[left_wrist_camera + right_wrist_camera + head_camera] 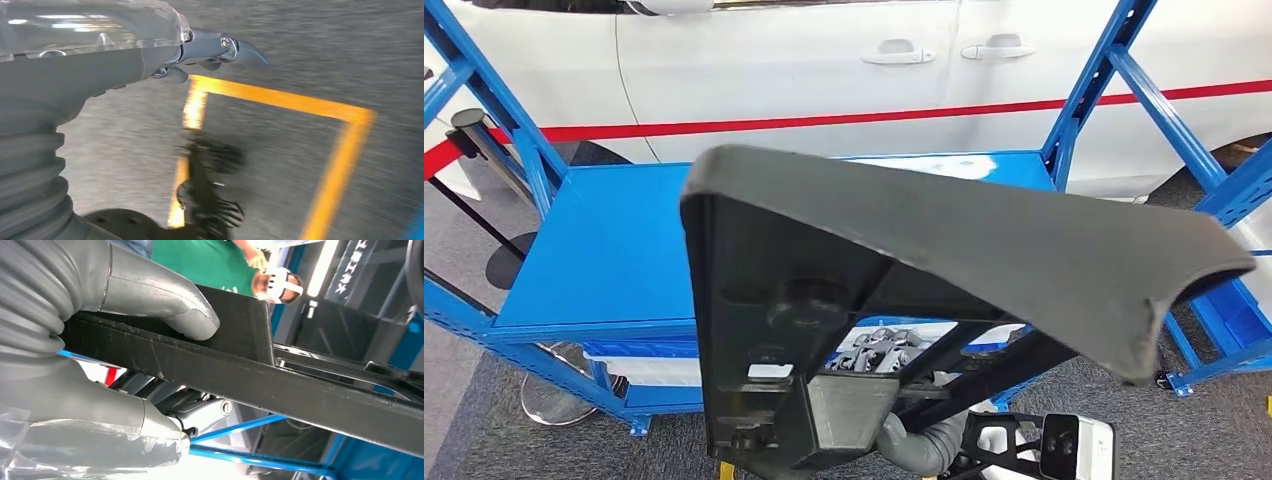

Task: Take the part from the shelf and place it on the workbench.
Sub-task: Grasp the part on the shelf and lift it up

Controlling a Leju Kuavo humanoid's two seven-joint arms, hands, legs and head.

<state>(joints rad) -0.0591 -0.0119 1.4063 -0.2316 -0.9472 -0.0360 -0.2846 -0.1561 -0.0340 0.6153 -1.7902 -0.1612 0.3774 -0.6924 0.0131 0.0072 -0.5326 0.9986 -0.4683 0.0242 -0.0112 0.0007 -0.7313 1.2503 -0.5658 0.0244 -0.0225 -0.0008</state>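
A: What is seen on the left side?
B: In the head view a blue shelf (594, 250) is seen, its flat deck bare on the left. Behind it a white car (824, 60) with a red stripe is parked. The left hand (220, 50) is seen from its wrist camera, hanging over grey floor (300, 60) marked with a yellow line (280, 97). Its fingers are extended and nothing is held in them.

A: And in the middle?
B: The part (904, 250), a large dark grey panel with a curved outer skin and ribbed inner face, is held up close before the head camera, in front of the shelf and above its deck level. Much of the shelf is hidden by it.

A: How is it held?
B: It is gripped by the right hand (150, 355). In the right wrist view the thumb (175, 305) is pressed on one face of the part's dark edge, and the fingers (200, 412) are wrapped under the other face.

A: What is noted to the right?
B: The part's curved end reaches out to the right, past the shelf's blue upright (1094, 80). In the right wrist view a person in a green top (210, 262) is seen beyond the part.
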